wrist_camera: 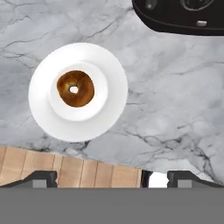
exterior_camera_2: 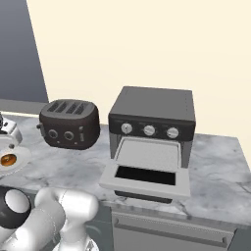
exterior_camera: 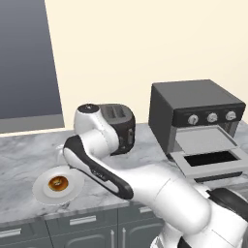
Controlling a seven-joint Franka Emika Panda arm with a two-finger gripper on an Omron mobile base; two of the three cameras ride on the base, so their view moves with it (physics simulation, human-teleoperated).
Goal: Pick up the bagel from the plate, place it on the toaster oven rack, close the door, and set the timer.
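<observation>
Bagel [wrist_camera: 75, 88] centred on plate [wrist_camera: 109, 111] near counter edge, gripper [wrist_camera: 111, 179] spread wide above

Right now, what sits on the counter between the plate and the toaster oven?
The dark four-slot toaster stands between the plate and the toaster oven, set back toward the wall; the right base view shows it.

The worktop [wrist_camera: 175, 96] looks like smooth grey-veined marble. The bagel [wrist_camera: 75, 88] is glossy golden-brown on a smooth white plate [wrist_camera: 109, 87]. At lower left, the floor [wrist_camera: 65, 170] shows pale wood planks.
</observation>
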